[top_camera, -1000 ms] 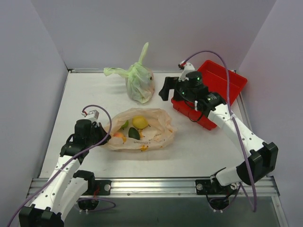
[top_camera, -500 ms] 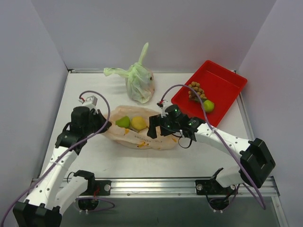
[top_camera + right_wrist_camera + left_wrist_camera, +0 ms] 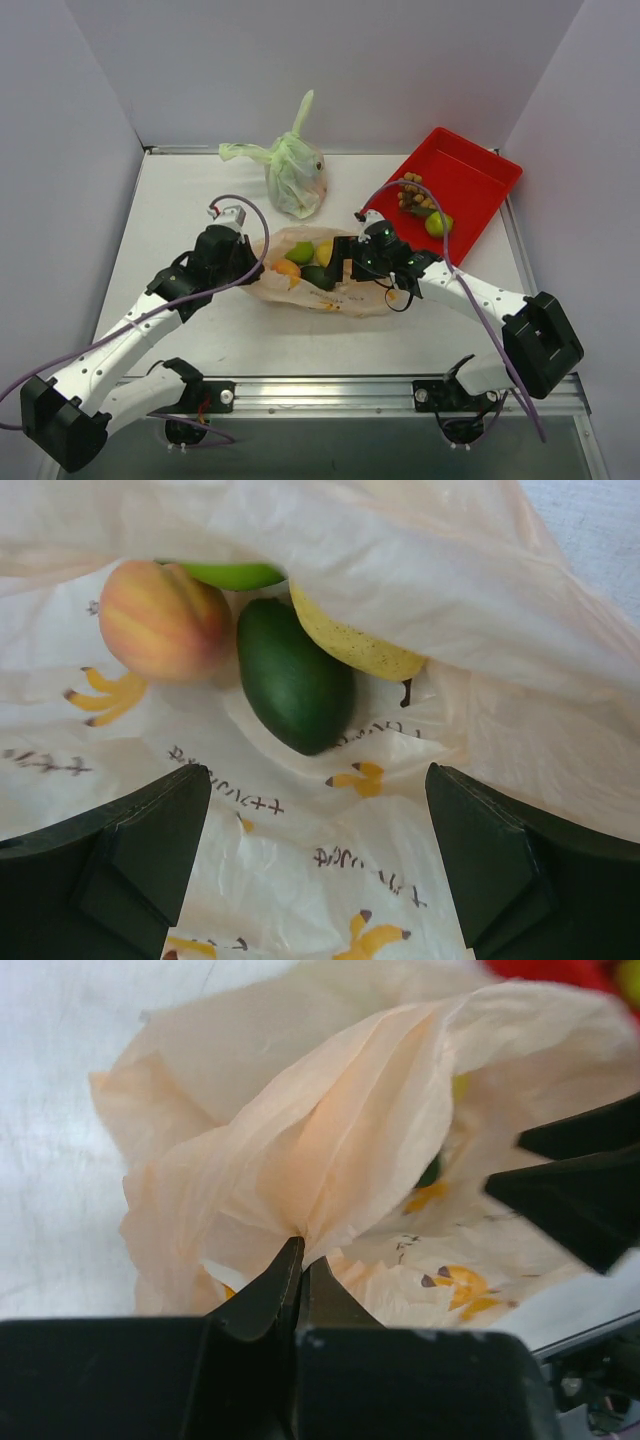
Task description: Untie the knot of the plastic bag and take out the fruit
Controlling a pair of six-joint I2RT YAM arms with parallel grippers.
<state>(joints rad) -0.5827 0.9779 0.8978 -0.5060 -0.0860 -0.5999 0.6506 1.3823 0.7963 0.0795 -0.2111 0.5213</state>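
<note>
Loosely crumpled, the plastic bag (image 3: 338, 296) gapes; fruit (image 3: 293, 685) inside.

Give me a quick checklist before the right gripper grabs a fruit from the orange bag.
1. Left gripper shut on pale orange bag, mouth held up: ok.
2. Right gripper open: ok.
3. Dark green fruit uncovered ahead of it: ok.
4. Yellow fruit uncovered: not ok, under a plastic fold.
5. Red tray has bare space: ok.

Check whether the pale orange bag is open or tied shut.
Open: the plastic bag gapes toward the right wrist camera, peach-pink, dark green and yellow fruit lying inside.
</note>
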